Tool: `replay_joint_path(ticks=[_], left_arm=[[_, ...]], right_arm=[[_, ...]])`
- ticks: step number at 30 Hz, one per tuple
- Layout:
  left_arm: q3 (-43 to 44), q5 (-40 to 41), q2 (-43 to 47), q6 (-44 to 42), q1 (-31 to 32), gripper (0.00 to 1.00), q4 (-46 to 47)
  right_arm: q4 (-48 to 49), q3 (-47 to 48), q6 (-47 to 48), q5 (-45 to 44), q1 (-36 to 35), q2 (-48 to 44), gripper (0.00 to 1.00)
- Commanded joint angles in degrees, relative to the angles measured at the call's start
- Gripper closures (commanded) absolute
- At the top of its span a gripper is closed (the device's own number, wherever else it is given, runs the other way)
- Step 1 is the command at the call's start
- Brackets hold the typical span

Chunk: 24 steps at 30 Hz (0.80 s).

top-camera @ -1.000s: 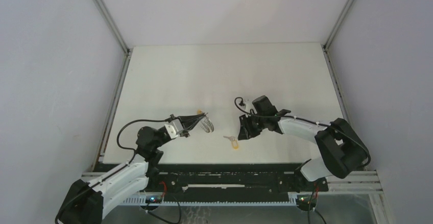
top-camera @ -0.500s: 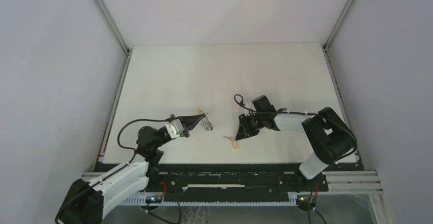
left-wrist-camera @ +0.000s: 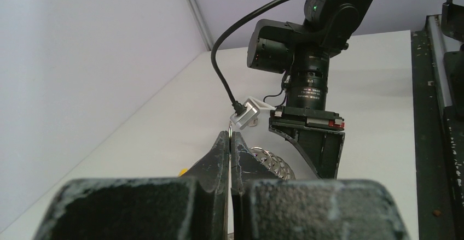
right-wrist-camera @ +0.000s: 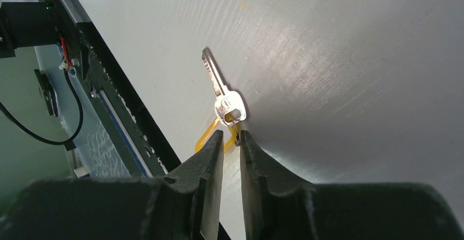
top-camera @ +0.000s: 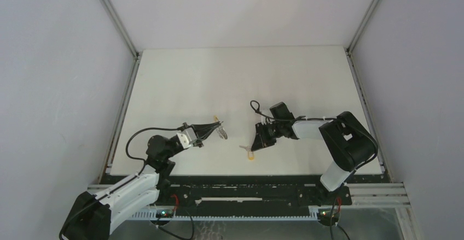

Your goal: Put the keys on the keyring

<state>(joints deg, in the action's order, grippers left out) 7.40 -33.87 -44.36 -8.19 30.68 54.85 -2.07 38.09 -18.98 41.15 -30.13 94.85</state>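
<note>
Top view first: my left gripper (top-camera: 217,129) is over the near-left part of the counter (top-camera: 186,81), pressed together on the keyring (top-camera: 222,133), which pokes out past the tips, with a small yellow bit at its far side. My right gripper (top-camera: 255,145) is down near the counter's middle, tips aimed at a key (top-camera: 244,148) lying flat just beside them, and a yellow loop (top-camera: 251,156) hangs off the key's near end. The keyring and that key are apart. Left wrist cam: the fingers (left-wrist-camera: 219,161) are squeezed tight with no gap, a thin bit of metal sticks up between the tips, and there's a ridged silvery bit (left-wrist-camera: 272,164) just past them that I can't make out properly. The right arm (left-wrist-camera: 309,59) fills the view straight ahead. Right wrist cam: the key (right-wrist-camera: 224,95) is plain silver, blade pointing away, and the loop (right-wrist-camera: 210,132) runs through the hole in its head. My right gripper (right-wrist-camera: 228,141) is nearly together with a slim gap left and the loop's end is in that gap. I can't tell whether the tips are actually touching it.
</note>
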Motion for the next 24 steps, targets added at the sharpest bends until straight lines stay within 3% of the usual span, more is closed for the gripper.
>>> replay_joint_path(ticks=[1,9,15,24], left_arm=[[0.6,-1.02,0.09,-0.15,-0.21,1.0,3.42],[0.51,-1.21,0.34,0.04,-0.26,1.0,3.81],[0.28,-1.57,0.2,0.68,-0.19,1.0,5.29],[-0.27,-4.83,-1.55,4.16,-0.56,1.0,13.25]], right_arm=[[0.11,-0.7,0.54,0.97,0.16,-0.47,0.82],[0.08,-1.2,0.79,1.04,0.33,-1.0,0.86],[-0.19,-1.26,1.33,1.35,0.24,-1.95,1.0],[-9.74,3.22,11.0,-5.97,-3.6,-14.47,1.0]])
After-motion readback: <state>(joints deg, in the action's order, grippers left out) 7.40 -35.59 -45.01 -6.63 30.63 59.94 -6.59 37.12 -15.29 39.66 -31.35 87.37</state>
